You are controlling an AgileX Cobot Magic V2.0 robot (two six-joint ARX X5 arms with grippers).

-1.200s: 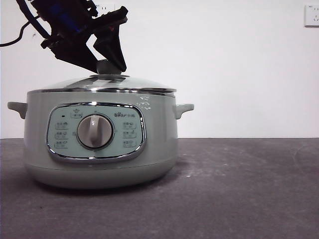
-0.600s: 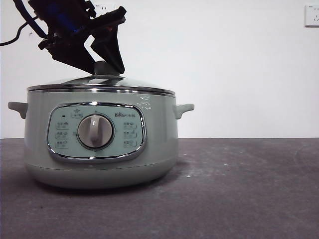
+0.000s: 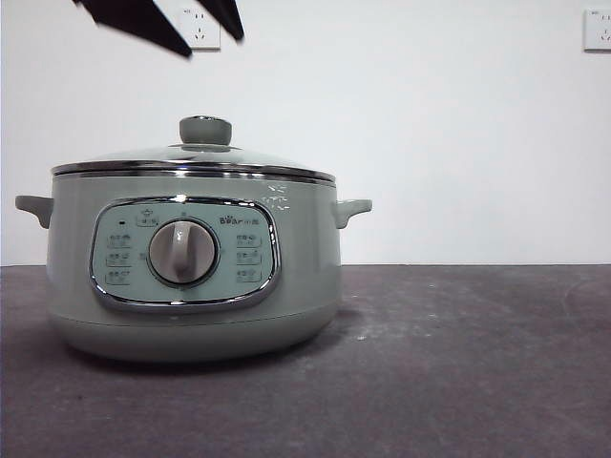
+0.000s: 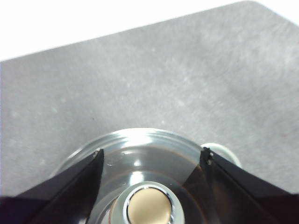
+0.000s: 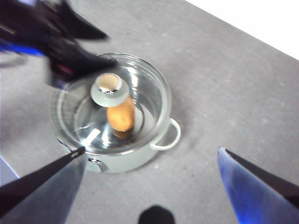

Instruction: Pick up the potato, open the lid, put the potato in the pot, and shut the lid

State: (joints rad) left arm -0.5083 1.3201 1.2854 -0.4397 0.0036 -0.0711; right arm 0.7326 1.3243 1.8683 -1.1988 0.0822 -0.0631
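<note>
The sage-green pot (image 3: 191, 286) stands on the left half of the table, with the glass lid (image 3: 191, 158) lying flat on its rim. My left gripper (image 3: 212, 43) hangs open well above the lid's knob (image 3: 205, 130), touching nothing. In the left wrist view its jaws stand wide apart over the lid (image 4: 140, 149) and knob (image 4: 148, 207). From high up, the right wrist view shows the potato (image 5: 120, 114) inside the pot (image 5: 135, 161), seen through the lid (image 5: 145, 93). My right gripper (image 5: 150, 149) is open and empty, far above the table.
The dark grey tabletop (image 3: 458, 363) stretches bare to the right of the pot. A white wall with two sockets (image 3: 199, 27) (image 3: 597, 29) stands behind. The pot's side handles (image 3: 351, 208) stick out left and right.
My left gripper has let go of the knob and risen almost out of the front view. The lid, slightly tilted a second ago, now rests level on the pot.
</note>
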